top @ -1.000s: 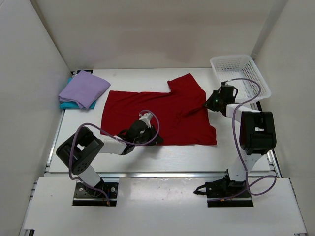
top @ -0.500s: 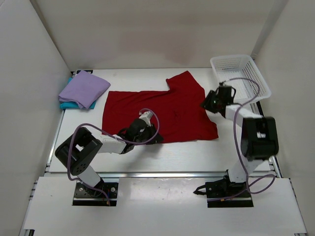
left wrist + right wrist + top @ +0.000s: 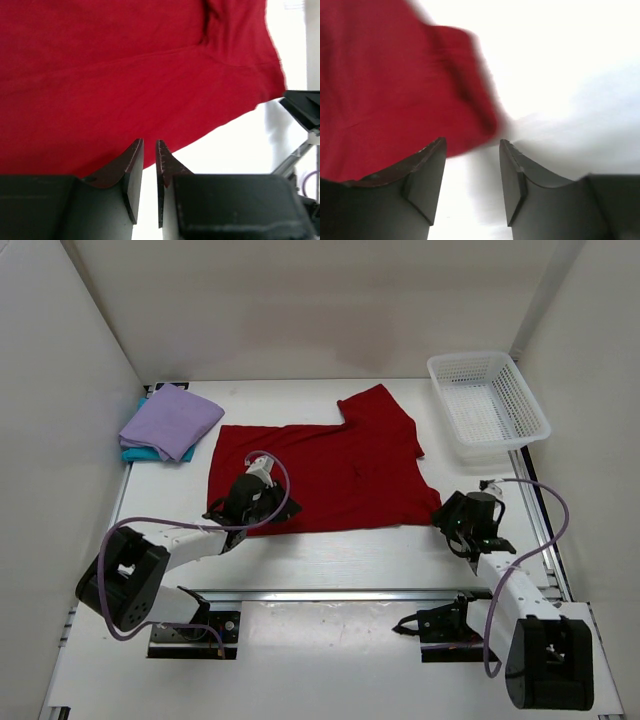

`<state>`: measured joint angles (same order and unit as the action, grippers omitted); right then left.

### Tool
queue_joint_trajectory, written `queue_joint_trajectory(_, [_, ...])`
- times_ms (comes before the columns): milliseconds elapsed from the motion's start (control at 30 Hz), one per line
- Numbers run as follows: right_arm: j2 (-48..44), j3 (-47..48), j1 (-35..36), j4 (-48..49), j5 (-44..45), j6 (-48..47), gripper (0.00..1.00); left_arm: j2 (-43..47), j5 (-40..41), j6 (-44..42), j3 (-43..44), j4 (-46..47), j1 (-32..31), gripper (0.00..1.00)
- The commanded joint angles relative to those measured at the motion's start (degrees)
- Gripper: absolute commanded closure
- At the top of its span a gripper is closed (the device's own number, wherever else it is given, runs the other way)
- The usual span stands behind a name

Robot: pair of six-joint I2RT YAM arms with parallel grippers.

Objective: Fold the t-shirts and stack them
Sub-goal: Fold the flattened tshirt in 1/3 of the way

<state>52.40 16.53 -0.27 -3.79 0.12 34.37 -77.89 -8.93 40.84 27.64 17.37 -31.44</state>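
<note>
The red shirt (image 3: 330, 475) lies flat in the middle of the bench (image 3: 400, 560), both sleeves (image 3: 380, 410) pointing to the far side. It is already folded in half lengthwise. The lavender shirt (image 3: 172, 418) sits folded on the teal shirt (image 3: 135, 452) at the far left corner, well apart from the basket (image 3: 489, 398) at the far right.

The left tool (image 3: 149, 145) hangs over the near hem with its jaws almost together. Only a thin slit shows between them, and no cloth is in it. The right tool (image 3: 472, 142) is released with its jaws wide. It is empty and sits just beside the shirt's near right corner (image 3: 430, 510), over bare bench.

The cloth looks thin, light and limp. It will likely sag and crease when lifted, and drag if only one point is held. The best hold is probably a pinch on the hem or a corner, taking both layers, with the two tools well apart along one edge so the fold comes over evenly.

The top view gives the whole outline and the stack, but not how the jaws stand. The left wrist view shows the slit and the hem running beneath it. The right wrist view, partly blurred, shows that the corner lies beyond the fingertips and not between them.
</note>
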Motion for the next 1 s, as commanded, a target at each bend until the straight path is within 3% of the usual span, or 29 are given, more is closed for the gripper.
queue_joint_trajectory(0, [-1.1, -1.5, -4.4, 0.5, 1.1, 0.3, 0.53, 0.5, 0.1, -1.7, -2.2, -1.9, 1.1, 0.73])
queue_joint_trajectory(100, [2.3, -1.9, -6.8, 3.4, -3.3, -0.5, 0.5, 0.6, -0.5, -0.9, -5.0, 0.3, 2.6, 0.74])
queue_joint_trajectory(200, [6.9, -0.6, -7.3, 7.4, -5.7, -0.8, 0.56, -0.2, -1.4, -0.8, -6.3, 0.8, 3.2, 0.74])
queue_joint_trajectory(300, [8.3, -0.2, -6.7, 9.2, -8.6, -0.9, 0.76, -0.1, -0.8, -1.2, -6.5, 0.5, 2.7, 0.73])
queue_joint_trajectory(367, [8.0, 1.2, -6.7, 6.7, -8.7, -0.4, 0.98, 0.0, -1.2, -0.9, -7.1, 0.7, 2.4, 0.75])
queue_joint_trajectory(400, [6.9, 1.2, -6.8, 5.0, -7.9, -1.1, 1.0, 0.1, -1.3, -1.1, -7.2, 0.7, 2.6, 0.75])
queue_joint_trajectory(533, [-3.1, 1.2, -7.8, -5.4, -9.6, 1.3, 1.0, 1.8, -1.2, -1.7, -9.4, -0.6, 3.2, 0.74])
queue_joint_trajectory(700, [-16.9, 2.0, -2.8, -22.5, -6.3, 5.7, 1.0, 6.7, -0.7, -2.5, -11.9, -3.4, 3.1, 0.74])
queue_joint_trajectory(800, [-18.5, 5.0, 4.7, -28.5, -0.5, 9.4, 1.0, 9.6, -0.6, -3.1, -12.7, -5.6, 3.2, 0.74])
queue_joint_trajectory(967, [-20.9, 8.1, 3.4, -35.4, 2.1, 9.8, 1.0, 15.6, -1.8, -4.5, -14.6, -10.2, 7.0, 0.73])
